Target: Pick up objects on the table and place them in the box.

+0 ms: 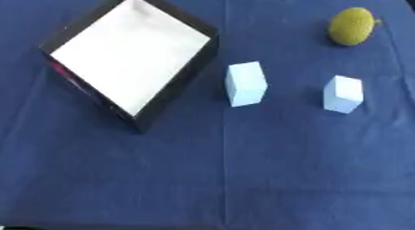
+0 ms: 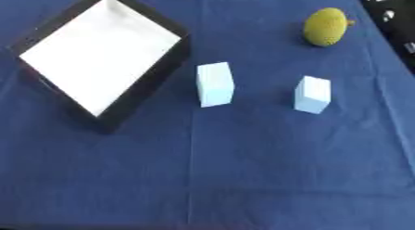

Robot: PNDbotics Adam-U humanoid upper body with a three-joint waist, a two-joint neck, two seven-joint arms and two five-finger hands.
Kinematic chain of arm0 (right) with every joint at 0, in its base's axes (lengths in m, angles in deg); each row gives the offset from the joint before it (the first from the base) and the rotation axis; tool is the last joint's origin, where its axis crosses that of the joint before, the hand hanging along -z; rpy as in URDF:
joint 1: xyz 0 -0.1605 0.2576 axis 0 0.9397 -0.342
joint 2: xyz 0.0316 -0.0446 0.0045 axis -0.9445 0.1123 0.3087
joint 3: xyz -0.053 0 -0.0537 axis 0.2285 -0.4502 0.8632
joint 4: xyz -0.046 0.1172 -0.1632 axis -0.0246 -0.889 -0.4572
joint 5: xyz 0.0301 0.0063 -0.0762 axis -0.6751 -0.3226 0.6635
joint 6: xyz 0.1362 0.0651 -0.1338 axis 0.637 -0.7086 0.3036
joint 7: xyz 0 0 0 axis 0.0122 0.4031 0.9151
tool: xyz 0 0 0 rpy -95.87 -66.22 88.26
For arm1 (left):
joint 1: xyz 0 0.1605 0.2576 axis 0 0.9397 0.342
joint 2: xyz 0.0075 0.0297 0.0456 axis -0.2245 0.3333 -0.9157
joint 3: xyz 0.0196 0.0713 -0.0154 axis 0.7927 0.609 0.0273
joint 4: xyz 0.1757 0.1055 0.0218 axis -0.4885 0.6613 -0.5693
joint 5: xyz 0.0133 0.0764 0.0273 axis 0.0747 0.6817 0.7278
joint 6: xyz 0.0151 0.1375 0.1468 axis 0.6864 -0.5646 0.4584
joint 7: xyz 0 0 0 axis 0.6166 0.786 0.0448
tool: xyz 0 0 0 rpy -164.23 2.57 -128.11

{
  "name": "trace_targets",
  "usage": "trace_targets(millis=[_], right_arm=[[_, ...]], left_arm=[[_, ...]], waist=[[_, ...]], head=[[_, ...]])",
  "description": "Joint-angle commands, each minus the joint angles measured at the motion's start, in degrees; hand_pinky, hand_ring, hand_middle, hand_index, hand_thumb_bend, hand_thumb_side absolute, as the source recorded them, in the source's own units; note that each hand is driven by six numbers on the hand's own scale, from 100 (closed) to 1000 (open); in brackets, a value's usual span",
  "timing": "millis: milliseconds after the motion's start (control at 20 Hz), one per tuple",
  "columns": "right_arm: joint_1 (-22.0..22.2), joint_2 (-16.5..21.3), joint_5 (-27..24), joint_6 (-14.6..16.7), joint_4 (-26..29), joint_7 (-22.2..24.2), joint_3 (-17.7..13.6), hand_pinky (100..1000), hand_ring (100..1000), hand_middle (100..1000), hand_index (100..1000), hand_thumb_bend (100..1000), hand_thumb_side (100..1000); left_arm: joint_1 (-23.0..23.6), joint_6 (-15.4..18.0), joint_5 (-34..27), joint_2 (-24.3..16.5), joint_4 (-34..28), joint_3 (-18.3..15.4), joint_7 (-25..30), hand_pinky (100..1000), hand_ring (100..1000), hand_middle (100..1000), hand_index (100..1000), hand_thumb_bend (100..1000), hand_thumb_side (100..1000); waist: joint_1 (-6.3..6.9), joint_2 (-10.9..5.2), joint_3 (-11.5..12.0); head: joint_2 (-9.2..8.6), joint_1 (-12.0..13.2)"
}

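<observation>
1. Two pale blue blocks on the blue cloth: the larger block (image 1: 246, 83) upright near the middle, just beside the box's right corner but apart from it; the smaller block (image 1: 343, 93) to its right, well apart, also upright.
2. Yellow-green fruit (image 1: 352, 26), rough-skinned and oval, at the far right of the cloth, beyond the smaller block and well apart from both blocks.
3. Box (image 1: 180, 84) at the far left, black-walled with a white floor, turned corner-on so that it reads as a diamond; nothing inside it. A trace of red on its lower left outer wall, too small to make out.
4. All three objects outside the box, none touching another.
5. Blue cloth (image 1: 243, 178) covering the table, with faint fold lines running across and down it; near half bare.
6. No robot hand in either view, so nothing to tell of fingers, whether spread or curled, and nothing held.
7. Dark shape with a pale ring (image 2: 389, 11) at the upper right corner in the right eye view, off the cloth's edge; cannot tell what it is.
</observation>
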Motion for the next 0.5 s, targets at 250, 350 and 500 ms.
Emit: trace_targets(millis=[250,350,500], right_arm=[[0.40,-1.36,2.76,14.61,1.90,16.22,1.90,1000,886,819,909,100,453],[0.82,-1.62,2.92,14.21,2.71,16.22,2.24,1000,886,819,909,100,454],[1.41,-2.06,2.80,13.31,4.11,16.22,2.70,1000,887,819,910,100,460]], left_arm=[[-0.25,-0.24,-0.49,-1.97,-0.78,0.08,0.51,566,770,776,776,100,631],[-0.20,-0.32,-0.44,-1.96,-0.73,0.15,0.65,565,770,776,776,100,632],[-0.21,-0.51,-0.39,-1.92,-0.72,0.28,0.90,565,770,775,775,100,632]], waist=[[0.69,-2.21,0.39],[0.64,-2.24,0.43],[0.52,-2.37,0.46]], head=[[-0.01,-0.47],[-0.01,-0.42],[-0.01,-0.53]])
